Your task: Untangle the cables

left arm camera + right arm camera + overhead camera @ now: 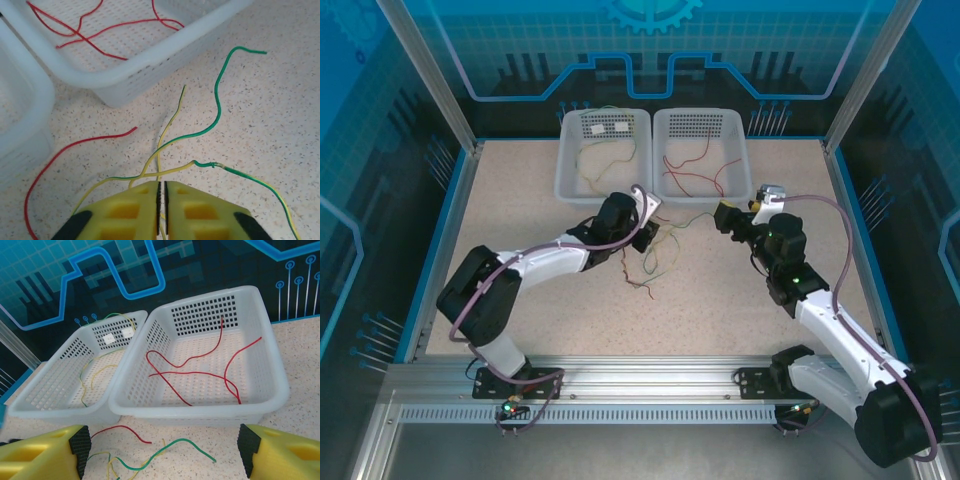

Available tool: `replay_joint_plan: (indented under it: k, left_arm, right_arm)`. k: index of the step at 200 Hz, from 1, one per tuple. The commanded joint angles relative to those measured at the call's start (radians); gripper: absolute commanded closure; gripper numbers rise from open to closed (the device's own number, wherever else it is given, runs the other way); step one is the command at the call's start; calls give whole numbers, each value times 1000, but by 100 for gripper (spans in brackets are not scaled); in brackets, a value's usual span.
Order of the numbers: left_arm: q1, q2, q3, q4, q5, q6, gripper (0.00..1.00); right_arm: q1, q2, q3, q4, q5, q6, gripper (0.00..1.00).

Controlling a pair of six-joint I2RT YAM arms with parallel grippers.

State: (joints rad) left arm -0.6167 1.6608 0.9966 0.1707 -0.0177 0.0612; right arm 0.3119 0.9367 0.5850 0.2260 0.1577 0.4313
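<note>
Baskets behind cables, left hand above them

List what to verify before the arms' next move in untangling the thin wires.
1. Are the left fingers shut on the thin yellowish wire: not ok, they hold no wire.
2. Are the right fingers open and holding nothing: ok.
3. Does the green wire lie apart from the yellowish ones on the speckled table: not ok, they cross by the left fingers.
4. Does the right-hand white perforated plastic basket hold red wires alone: ok.
5. Is the yellowish wire free of the small twist: cannot tell.
</note>
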Motion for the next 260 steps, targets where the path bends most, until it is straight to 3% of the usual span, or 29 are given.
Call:
replay_joint_plan:
  k: [1, 7, 21, 27, 108, 161, 174, 195, 220, 260]
  left_arm:
    - [31, 2, 16, -38, 39, -95, 64]
    - [39, 17, 29, -53, 55, -101, 48]
    - [42, 53, 63, -88, 58, -83, 28]
    - [43, 72, 78, -98, 56, -81, 26]
    - [70, 314, 284, -156, 111, -66, 30]
    - [68, 410, 333, -171, 169, -30, 36]
    - [64, 411, 346, -201, 166, -35, 43]
    - [62, 381, 278, -127, 196, -48, 44]
    - [43, 345, 245, -140, 221, -56, 53]
    - [4, 217, 104, -53, 247, -105, 75]
  right_arm:
    - [-15, -10, -25, 19, 20, 21, 20]
    - [-15, -4, -31, 33, 17, 22, 19]
    - [-16, 18, -22, 32, 14, 27, 20]
    - [-17, 26, -14, 22, 13, 28, 19]
    - [-16, 14, -12, 12, -1, 28, 19]
    - [-18, -22, -24, -16, 17, 21, 19]
    - [-18, -22, -23, -17, 14, 31, 19]
    - [-19, -10, -20, -11, 11, 27, 19]
    - [-20, -10, -15, -17, 16, 31, 19]
    - [-19, 0, -18, -16, 20, 40, 19]
